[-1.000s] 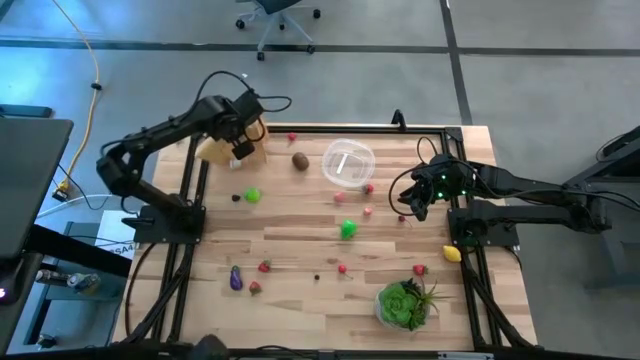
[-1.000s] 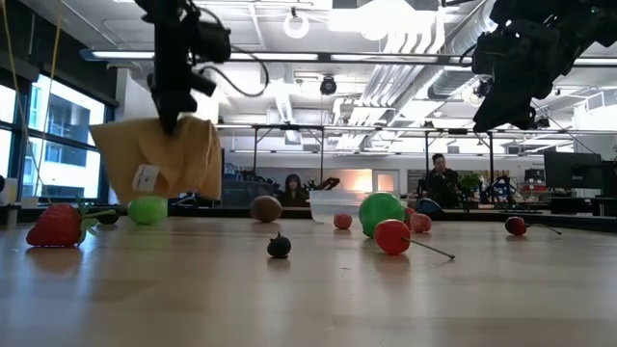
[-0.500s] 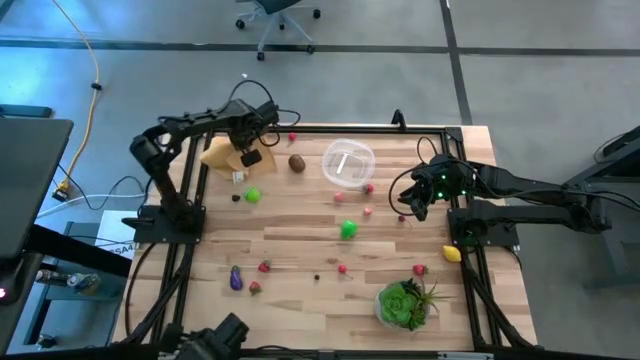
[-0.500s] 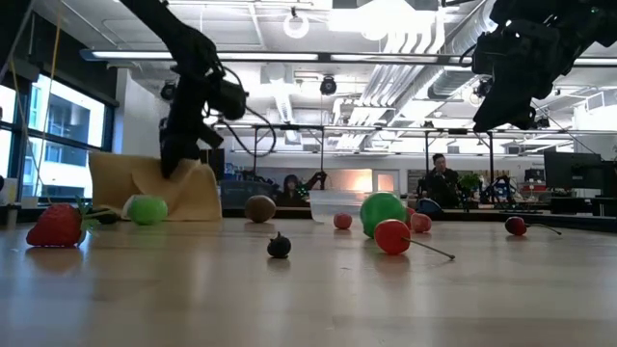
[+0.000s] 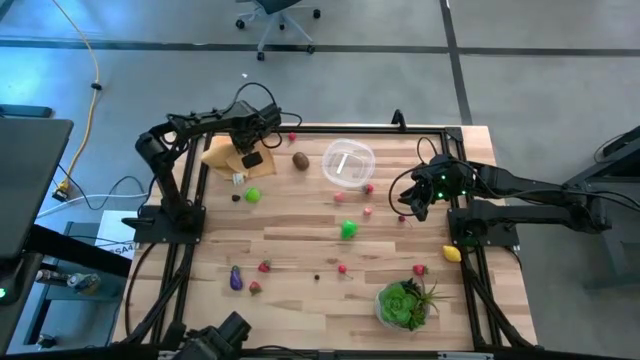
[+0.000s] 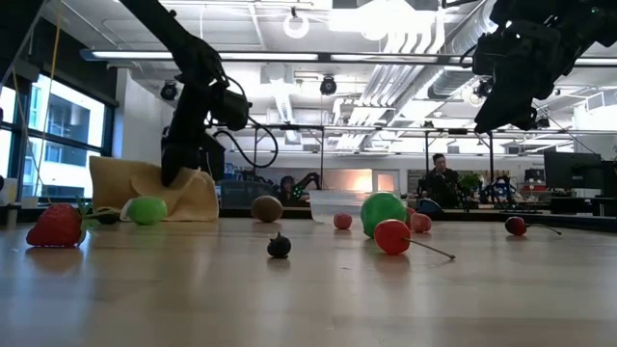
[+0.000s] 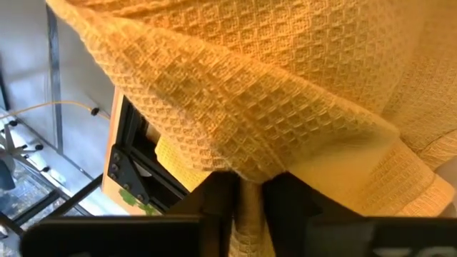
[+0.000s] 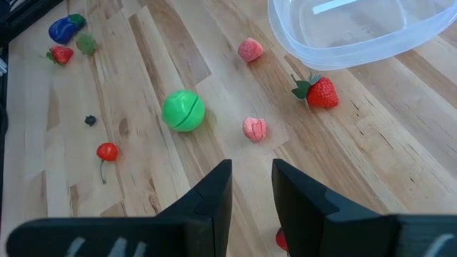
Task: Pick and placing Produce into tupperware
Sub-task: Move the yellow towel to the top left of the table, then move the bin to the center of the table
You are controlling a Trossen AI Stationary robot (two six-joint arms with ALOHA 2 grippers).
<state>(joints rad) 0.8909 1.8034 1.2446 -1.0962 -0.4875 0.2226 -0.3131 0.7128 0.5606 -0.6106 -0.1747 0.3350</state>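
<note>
Right now your left gripper (image 5: 243,150) sits at the upper left of the high view, its fingers pinching a fold of the tan cloth (image 5: 222,153), which lies crumpled on the counter (image 5: 300,235) at that corner; the left wrist view is filled with its waffle weave (image 7: 271,93). Your right gripper (image 5: 413,205) hangs above the counter at the right of the high view, fingers slightly parted and holding nothing. The tupperware (image 5: 348,163) stands at upper centre with no produce in it. A kiwi (image 5: 300,160) lies just left of it and a strawberry (image 8: 318,93) just beside its rim. A lime (image 5: 348,229) sits mid-counter, another lime (image 5: 252,195) below the cloth. The eggplant (image 5: 236,279) is at lower left, the lemon (image 5: 452,253) at the right edge, and the leafy plant (image 5: 405,302) at lower right.
</note>
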